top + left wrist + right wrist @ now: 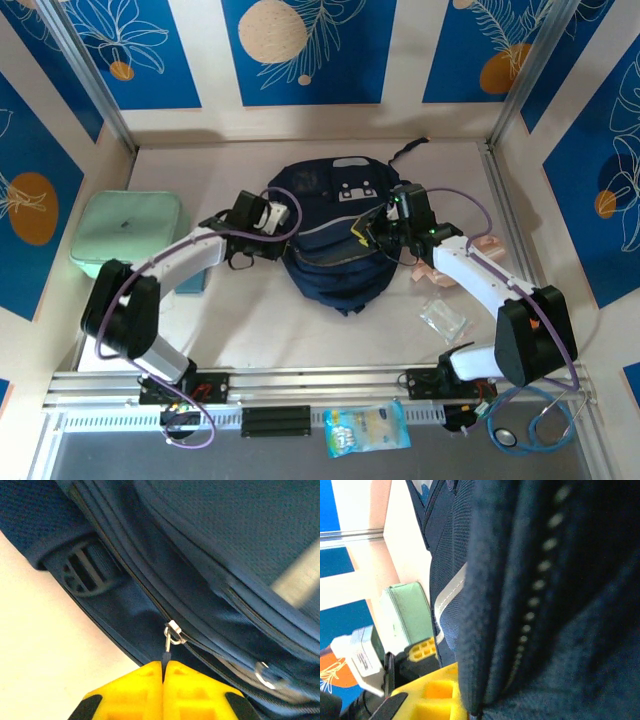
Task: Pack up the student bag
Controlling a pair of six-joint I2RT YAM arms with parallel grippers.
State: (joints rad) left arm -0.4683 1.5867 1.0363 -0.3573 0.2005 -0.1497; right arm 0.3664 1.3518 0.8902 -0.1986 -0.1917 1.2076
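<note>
The student bag [325,255] lies mid-tabletop [290,325], between the two arms. The left tool [163,667] is fully closed, pinching the zipper pull [168,645] on the bag's side. The right tool [380,232] is nearly closed on a fold of bag fabric.

The student bag [325,250], dark navy woven fabric with a light stripe [320,232], lies flat between the left gripper [272,218] and the right gripper [378,232], touching both. Its grey-white patch [357,190] sits just beyond the right gripper (black handle [408,152] farther still). A silver zipper pull [172,632] sits just ahead of the left gripper, its tab running in between the fingertips.
</note>
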